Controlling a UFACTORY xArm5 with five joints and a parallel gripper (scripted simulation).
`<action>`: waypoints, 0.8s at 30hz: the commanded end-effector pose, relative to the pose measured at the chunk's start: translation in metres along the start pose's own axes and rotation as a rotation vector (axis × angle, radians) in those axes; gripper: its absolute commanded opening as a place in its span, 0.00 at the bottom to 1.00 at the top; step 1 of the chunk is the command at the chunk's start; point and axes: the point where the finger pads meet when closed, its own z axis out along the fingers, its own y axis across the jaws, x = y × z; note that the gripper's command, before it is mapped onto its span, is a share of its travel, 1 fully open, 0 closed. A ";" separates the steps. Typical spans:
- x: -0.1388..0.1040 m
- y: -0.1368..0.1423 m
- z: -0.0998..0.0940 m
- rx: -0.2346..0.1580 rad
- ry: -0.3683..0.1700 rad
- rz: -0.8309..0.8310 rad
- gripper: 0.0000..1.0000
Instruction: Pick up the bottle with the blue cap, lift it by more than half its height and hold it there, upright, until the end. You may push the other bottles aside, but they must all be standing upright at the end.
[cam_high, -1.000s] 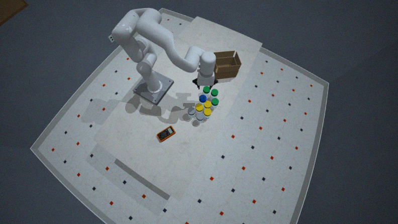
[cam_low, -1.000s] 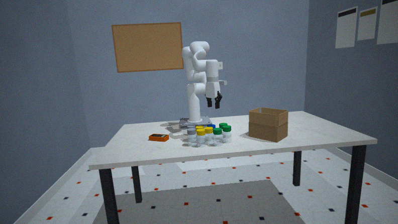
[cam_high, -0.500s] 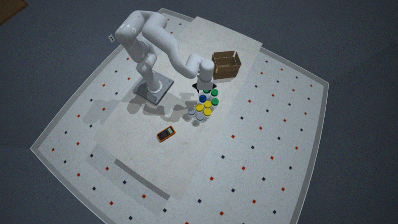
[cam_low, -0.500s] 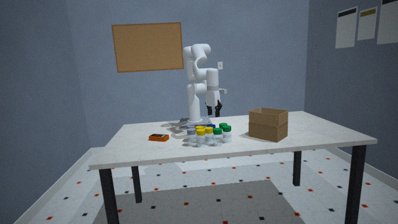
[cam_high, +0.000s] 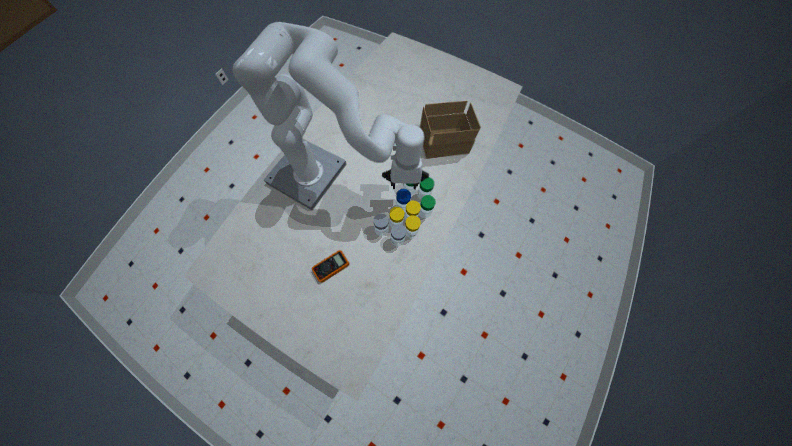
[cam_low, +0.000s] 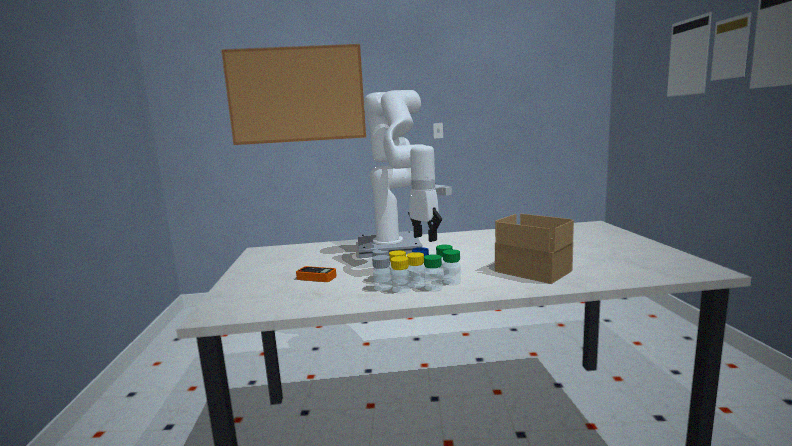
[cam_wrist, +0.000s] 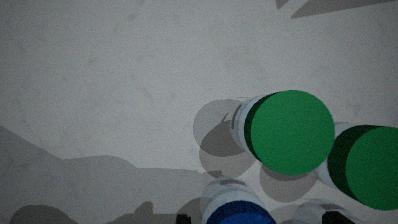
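Note:
The bottle with the blue cap (cam_high: 403, 196) stands upright at the edge of a tight cluster of bottles nearest the arm's base. In the side view only its cap (cam_low: 420, 250) shows behind the others. In the wrist view the blue cap (cam_wrist: 240, 214) lies at the bottom edge. My gripper (cam_low: 425, 228) is open and empty. It points straight down a little above the cluster, over the blue-capped bottle, and it also shows in the overhead view (cam_high: 401, 180). Only the dark fingertips show at the bottom edge of the wrist view.
Two green-capped bottles (cam_high: 426, 184) (cam_high: 427, 202) stand right beside the blue one, also in the wrist view (cam_wrist: 292, 132) (cam_wrist: 372, 167). Yellow-capped (cam_high: 412, 207) and grey-capped bottles (cam_high: 380, 221) stand in front. A cardboard box (cam_high: 448, 128) and an orange multimeter (cam_high: 330, 265) lie apart.

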 end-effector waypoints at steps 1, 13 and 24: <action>0.000 0.001 -0.001 -0.003 -0.003 0.000 0.79; 0.000 0.001 0.012 -0.003 -0.001 0.000 0.79; 0.000 0.001 0.040 -0.003 0.000 0.000 0.79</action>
